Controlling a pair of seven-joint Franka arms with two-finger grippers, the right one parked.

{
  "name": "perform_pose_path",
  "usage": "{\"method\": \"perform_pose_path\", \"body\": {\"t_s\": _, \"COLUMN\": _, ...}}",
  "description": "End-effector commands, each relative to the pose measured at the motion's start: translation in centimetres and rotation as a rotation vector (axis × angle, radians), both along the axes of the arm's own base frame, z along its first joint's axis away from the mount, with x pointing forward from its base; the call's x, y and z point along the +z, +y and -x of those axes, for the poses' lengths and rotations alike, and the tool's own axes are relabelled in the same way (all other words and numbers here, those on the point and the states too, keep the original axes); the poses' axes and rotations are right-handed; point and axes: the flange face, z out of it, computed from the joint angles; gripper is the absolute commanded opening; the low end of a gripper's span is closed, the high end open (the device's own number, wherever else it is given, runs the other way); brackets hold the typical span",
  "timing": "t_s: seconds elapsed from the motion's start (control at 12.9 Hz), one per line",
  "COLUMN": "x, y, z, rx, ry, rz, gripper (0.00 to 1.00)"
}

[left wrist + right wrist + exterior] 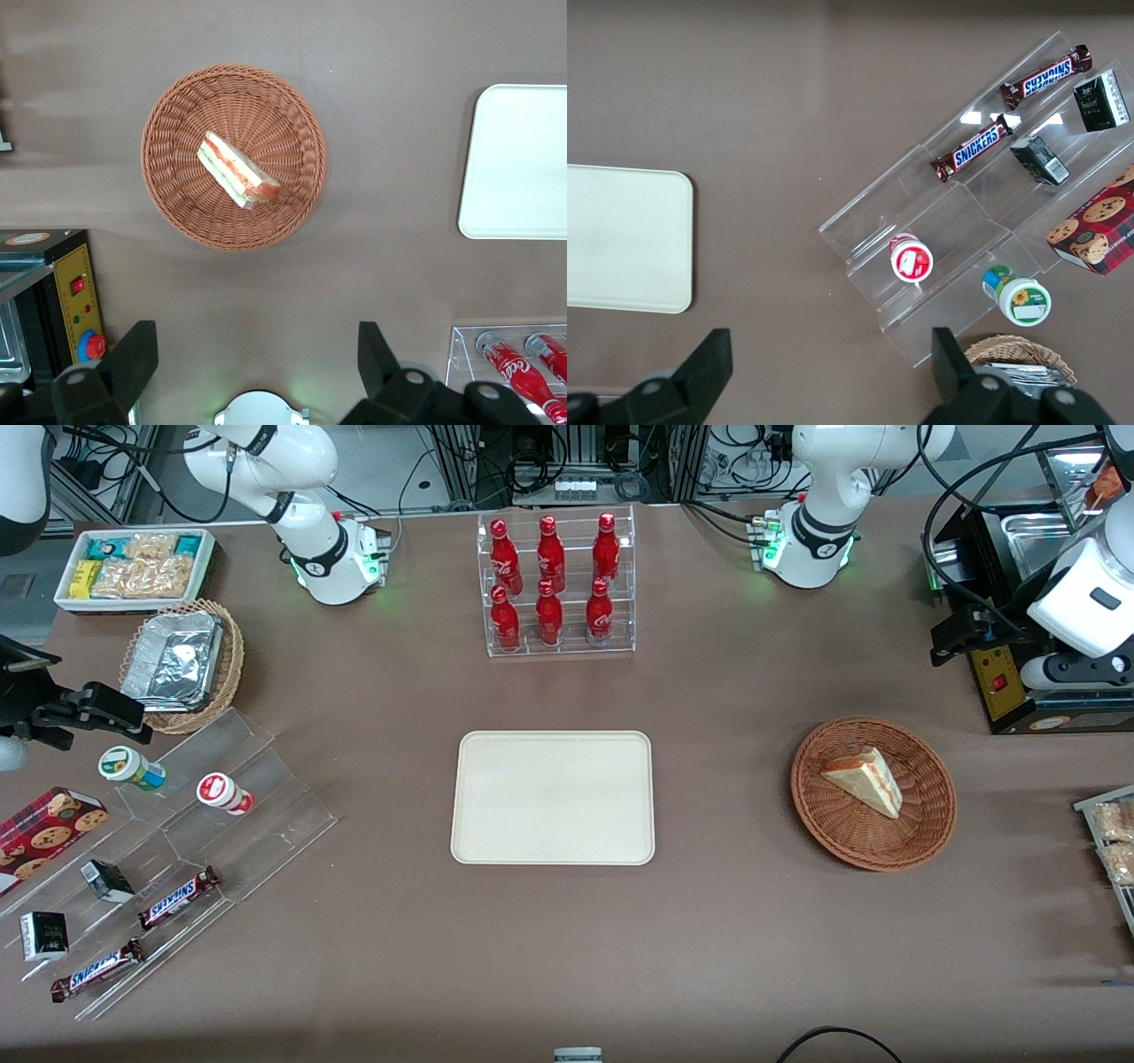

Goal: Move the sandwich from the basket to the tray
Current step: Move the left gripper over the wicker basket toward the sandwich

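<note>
The sandwich (864,779) (235,168), a pale wedge with red and green filling, lies in the round reddish-brown wicker basket (939,779) (177,204). The cream tray (554,797) (518,159) (620,239) lies flat and bare at the table's middle, beside the basket toward the parked arm's end. My left gripper (941,646) (255,354) hangs high above the table, farther from the front camera than the basket and apart from it. It is open, and nothing sits between its black fingers (133,359).
A clear rack of red bottles (558,584) stands farther back than the tray. A black machine (1019,691) sits by the gripper. Snack packets (1112,841) lie at the working arm's end. A stepped acrylic stand (177,841), a foil-tray basket (182,660) and a white bin (133,567) occupy the parked arm's end.
</note>
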Motion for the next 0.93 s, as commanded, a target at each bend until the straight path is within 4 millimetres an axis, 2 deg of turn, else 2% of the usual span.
{"method": "perform_pose_path", "body": {"t_s": 0.0, "x": 0.8, "y": -0.3, "z": 0.2, "rx": -0.02, "ry": 0.004, "rz": 0.006, "gripper": 1.0}}
{"method": "perform_pose_path", "body": {"t_s": 0.23, "x": 0.2, "y": -0.3, "z": -0.3, "rx": -0.017, "ry": 0.004, "rz": -0.015, "gripper": 1.0}}
{"method": "perform_pose_path", "body": {"t_s": 0.39, "x": -1.5, "y": 0.4, "z": -1.5, "rx": -0.007, "ry": 0.01, "rz": -0.024, "gripper": 1.0}}
{"method": "perform_pose_path", "body": {"t_s": 0.54, "x": -4.5, "y": 0.9, "z": -2.9, "rx": 0.03, "ry": 0.043, "rz": -0.03, "gripper": 1.0}}
{"method": "perform_pose_path", "body": {"t_s": 0.78, "x": -8.2, "y": 2.6, "z": -4.7, "rx": 0.123, "ry": 0.082, "rz": -0.049, "gripper": 1.0}}
{"method": "perform_pose_path", "body": {"t_s": 0.85, "x": -10.4, "y": 2.9, "z": -5.3, "rx": 0.161, "ry": 0.088, "rz": -0.065, "gripper": 1.0}}
